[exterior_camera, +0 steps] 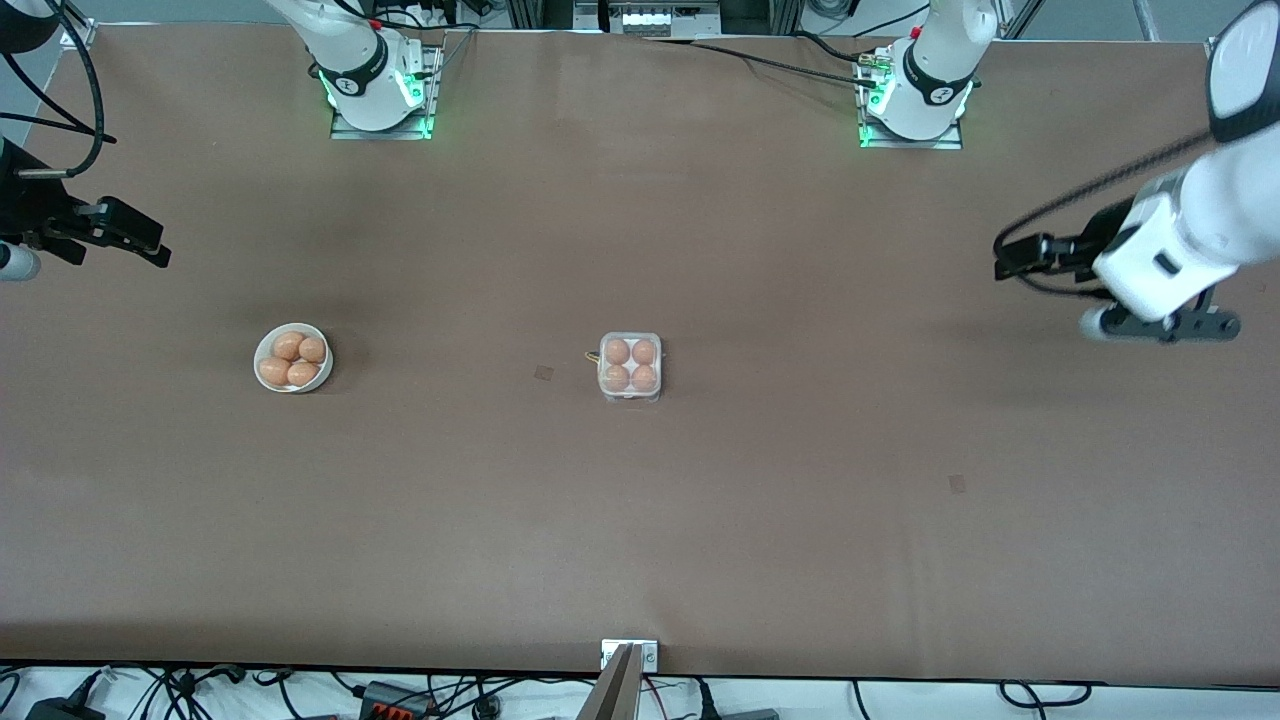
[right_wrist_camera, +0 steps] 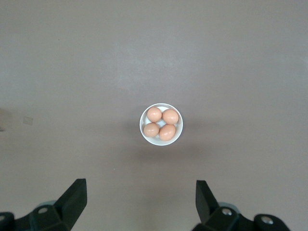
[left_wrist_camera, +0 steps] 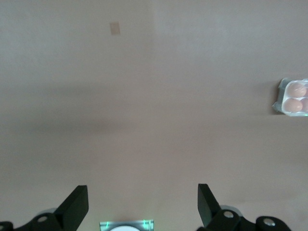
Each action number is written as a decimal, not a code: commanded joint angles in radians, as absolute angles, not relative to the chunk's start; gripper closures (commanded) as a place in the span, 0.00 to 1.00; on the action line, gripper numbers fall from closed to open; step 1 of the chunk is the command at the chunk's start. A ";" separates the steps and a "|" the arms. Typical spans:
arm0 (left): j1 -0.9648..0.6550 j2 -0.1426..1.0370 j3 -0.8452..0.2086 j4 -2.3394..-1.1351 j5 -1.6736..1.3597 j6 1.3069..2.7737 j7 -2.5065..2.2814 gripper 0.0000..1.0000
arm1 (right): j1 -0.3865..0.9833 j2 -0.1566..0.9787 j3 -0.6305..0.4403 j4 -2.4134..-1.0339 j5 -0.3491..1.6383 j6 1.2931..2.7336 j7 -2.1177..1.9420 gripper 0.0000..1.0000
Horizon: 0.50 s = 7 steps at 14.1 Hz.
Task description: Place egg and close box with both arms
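The clear box [exterior_camera: 630,367] stands at the table's middle with an orange-brown egg [exterior_camera: 618,351] in each cell; its lid seems to lie down over them. It also shows at the edge of the left wrist view [left_wrist_camera: 292,97]. My left gripper [left_wrist_camera: 142,192] is open and empty, high over the left arm's end of the table [exterior_camera: 1160,325]. My right gripper [right_wrist_camera: 141,192] is open and empty, high over the right arm's end, partly cut off in the front view [exterior_camera: 20,255]. Both arms are away from the box.
A round white bowl [exterior_camera: 266,382] with several more eggs [exterior_camera: 289,346] sits toward the right arm's end, level with the box; the right wrist view shows it from above [right_wrist_camera: 179,134]. Two small tape marks [exterior_camera: 543,373] lie on the brown table.
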<state>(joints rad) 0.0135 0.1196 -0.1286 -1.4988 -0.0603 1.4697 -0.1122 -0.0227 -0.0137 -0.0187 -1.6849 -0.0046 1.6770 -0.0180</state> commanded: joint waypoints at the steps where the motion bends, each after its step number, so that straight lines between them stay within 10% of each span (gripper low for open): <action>1: -0.021 -0.037 -0.104 -1.609 0.009 1.607 -0.031 0.00 | -0.029 -0.021 -0.014 -1.681 -0.014 1.686 -0.029 0.00; 7: -0.014 -0.005 -0.109 -1.606 0.061 1.618 -0.028 0.00 | -0.025 -0.023 -0.008 -1.686 -0.015 1.694 -0.020 0.00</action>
<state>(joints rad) -0.0091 -0.0181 -0.1135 -1.6042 0.0315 1.6005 -0.0513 -0.0214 -0.0135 -0.0120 -1.6850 -0.0046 1.6890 -0.0180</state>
